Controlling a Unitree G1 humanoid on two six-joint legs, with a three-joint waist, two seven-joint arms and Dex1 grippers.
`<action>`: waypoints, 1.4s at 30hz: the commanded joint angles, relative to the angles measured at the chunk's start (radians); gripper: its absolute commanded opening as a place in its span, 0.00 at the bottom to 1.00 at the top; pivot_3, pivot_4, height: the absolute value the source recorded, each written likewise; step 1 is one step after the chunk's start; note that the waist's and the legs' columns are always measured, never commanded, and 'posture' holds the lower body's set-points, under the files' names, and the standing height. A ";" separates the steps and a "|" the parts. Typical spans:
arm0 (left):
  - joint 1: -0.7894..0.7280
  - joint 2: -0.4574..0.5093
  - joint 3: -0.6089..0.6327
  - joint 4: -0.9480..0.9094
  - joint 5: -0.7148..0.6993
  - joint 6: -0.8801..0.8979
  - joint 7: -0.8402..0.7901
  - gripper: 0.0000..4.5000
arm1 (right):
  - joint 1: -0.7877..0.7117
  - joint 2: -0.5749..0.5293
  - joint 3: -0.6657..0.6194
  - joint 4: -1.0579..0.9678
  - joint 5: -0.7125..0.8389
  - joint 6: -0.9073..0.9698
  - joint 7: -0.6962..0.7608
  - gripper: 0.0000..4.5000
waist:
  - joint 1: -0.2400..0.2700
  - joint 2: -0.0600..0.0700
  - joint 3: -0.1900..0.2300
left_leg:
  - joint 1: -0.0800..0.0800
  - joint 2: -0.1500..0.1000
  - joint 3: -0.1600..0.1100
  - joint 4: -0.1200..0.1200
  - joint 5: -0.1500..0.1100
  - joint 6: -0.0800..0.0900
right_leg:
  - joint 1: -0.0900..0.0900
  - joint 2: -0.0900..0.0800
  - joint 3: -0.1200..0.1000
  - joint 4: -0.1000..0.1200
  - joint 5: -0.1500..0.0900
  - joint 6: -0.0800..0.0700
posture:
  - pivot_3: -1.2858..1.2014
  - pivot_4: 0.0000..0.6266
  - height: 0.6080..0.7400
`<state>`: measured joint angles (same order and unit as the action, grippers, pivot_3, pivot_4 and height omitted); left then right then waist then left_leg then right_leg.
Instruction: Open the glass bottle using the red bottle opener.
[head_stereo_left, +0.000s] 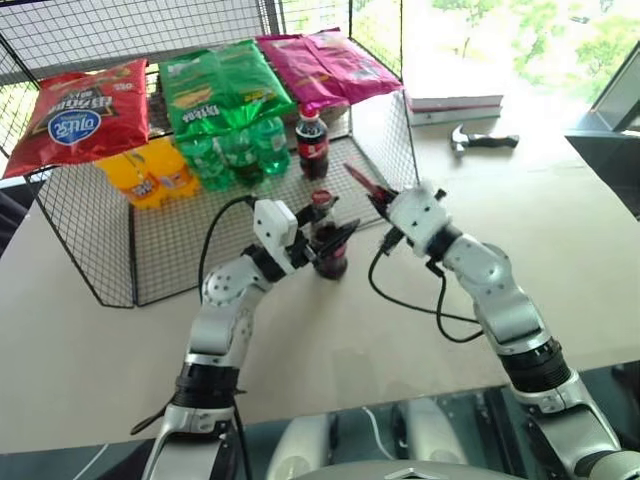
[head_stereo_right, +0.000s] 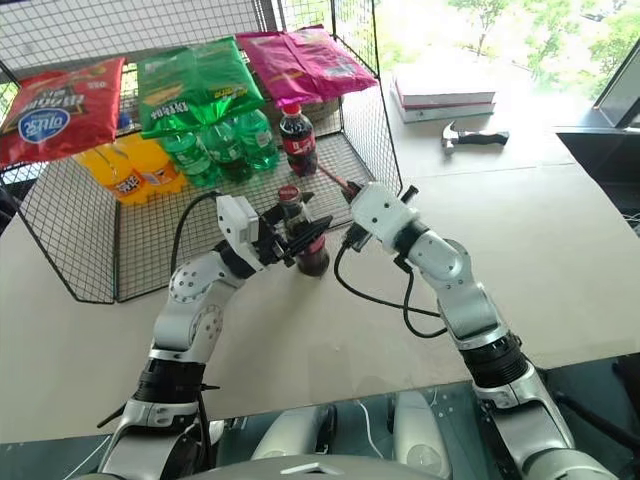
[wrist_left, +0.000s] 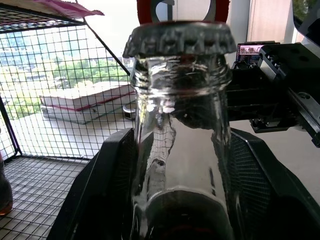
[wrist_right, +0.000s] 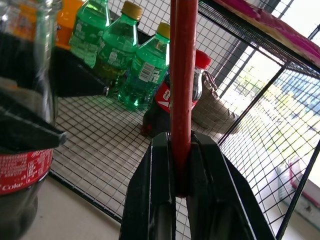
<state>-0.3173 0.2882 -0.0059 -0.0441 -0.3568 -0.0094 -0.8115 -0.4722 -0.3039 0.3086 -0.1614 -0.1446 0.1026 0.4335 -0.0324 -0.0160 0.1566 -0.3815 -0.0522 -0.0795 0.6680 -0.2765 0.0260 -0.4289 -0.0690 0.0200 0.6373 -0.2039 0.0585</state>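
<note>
On the beige table (head_stereo_left: 560, 250), left gripper (head_stereo_left: 322, 245) hugs the slick, breakable glass bottle (head_stereo_left: 327, 240) high; at 2 o'clock, right gripper (head_stereo_left: 382, 205) pinches the stiff red bottle opener (head_stereo_left: 362, 184).

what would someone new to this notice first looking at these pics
Probably the two grippers meeting at mid-table: the left gripper has its fingers either side of the glass bottle, which stands upright with its cap on, and the right gripper is shut on the red bottle opener right beside it. Behind them, a wire rack holds bright snack bags and drink bottles.
</note>
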 joint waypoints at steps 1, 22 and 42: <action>-0.008 0.004 -0.004 0.000 -0.003 -0.008 -0.003 0.50 | -0.047 -0.015 0.067 0.018 -0.104 -0.118 -0.001 0.00 | -0.001 0.000 0.000 | 0.000 0.000 0.000 0.000 0.000 0.000 | 0.000 0.000 0.000 0.000 0.000 0.000 | 0.52 0.24 1.00; -0.030 -0.024 -0.021 0.034 -0.001 -0.009 0.001 0.50 | -0.104 0.043 0.165 0.347 -0.308 -0.519 -0.147 0.00 | 0.002 -0.001 -0.001 | 0.009 0.000 -0.001 0.000 0.000 0.000 | 0.010 0.000 0.000 -0.001 0.000 0.000 | 0.52 0.24 1.00; -0.056 -0.051 -0.023 0.099 0.004 -0.027 -0.018 0.50 | -0.449 -0.191 0.095 0.526 -0.524 -0.861 -0.279 0.00 | 0.027 0.000 0.000 | 0.015 0.000 -0.003 -0.003 0.000 0.000 | 0.019 0.000 -0.003 -0.007 0.000 0.000 | 0.52 0.24 1.00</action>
<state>-0.3535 0.2455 -0.0100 0.0418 -0.3566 -0.0452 -0.8320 -0.8690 -0.4854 0.4176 0.3962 -0.6450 -0.7063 0.1978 -0.0057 -0.0158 0.1567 -0.3672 -0.0528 -0.0831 0.6651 -0.2768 0.0264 -0.4104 -0.0690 0.0173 0.6303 -0.2041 0.0583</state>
